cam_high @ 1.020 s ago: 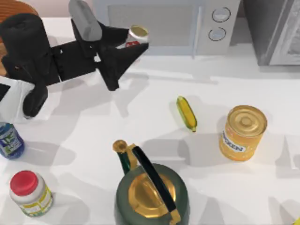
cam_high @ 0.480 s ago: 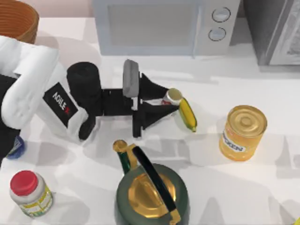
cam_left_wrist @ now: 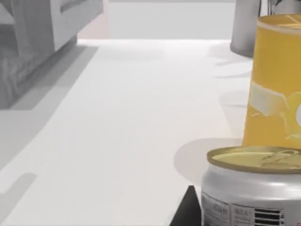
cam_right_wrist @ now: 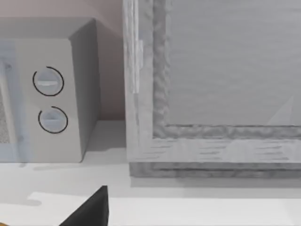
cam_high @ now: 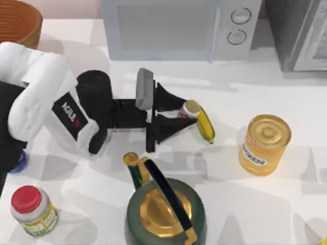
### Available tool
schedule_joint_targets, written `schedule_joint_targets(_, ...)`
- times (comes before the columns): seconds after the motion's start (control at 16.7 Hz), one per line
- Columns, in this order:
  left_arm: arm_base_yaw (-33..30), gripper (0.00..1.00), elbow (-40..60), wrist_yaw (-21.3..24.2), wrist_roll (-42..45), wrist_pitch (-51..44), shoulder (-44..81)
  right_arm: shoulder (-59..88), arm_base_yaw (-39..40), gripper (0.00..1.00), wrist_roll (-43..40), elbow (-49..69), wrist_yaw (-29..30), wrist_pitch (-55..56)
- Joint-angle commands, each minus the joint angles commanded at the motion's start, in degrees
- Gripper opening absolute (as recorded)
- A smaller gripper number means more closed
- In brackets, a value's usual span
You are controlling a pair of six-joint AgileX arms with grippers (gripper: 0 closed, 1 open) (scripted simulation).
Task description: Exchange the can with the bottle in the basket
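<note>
My left gripper is shut on the can, a tiny white can with a red label and a pale top. It holds the can in mid-table, right beside the upper end of a yellow banana. The left wrist view has the can close up between the fingers. The wicker basket stands at the far left corner. The blue bottle is mostly hidden under my left arm at the left edge. A dark fingertip of my right gripper shows in the right wrist view.
A large orange-yellow can stands to the right of the banana. A green kettle with a gold lid sits at the front centre, and a white jar with a red cap at the front left. A microwave lines the back.
My left arm has carried the can from the back near the microwave forward and right to the banana. In the last half second it has barely moved.
</note>
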Motion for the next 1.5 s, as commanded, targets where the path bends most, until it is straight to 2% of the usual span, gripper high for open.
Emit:
schedule_joint_targets(0.72,0.0,0.98,0.0,0.0,0.0,0.0,0.0,0.0,0.0,1.0,0.0,0.0,0.0,0.0)
schedule_joint_targets(1.32,0.21,1.0,-0.02,-0.01,0.0,-0.01,0.0,0.0,0.0,1.0,0.0,0.0,0.0,0.0)
schedule_joint_targets(1.5,2.03,1.0,-2.3,-2.61,0.12,-2.15,-3.48,0.0,0.0,1.0,0.0,0.0,0.0,0.0)
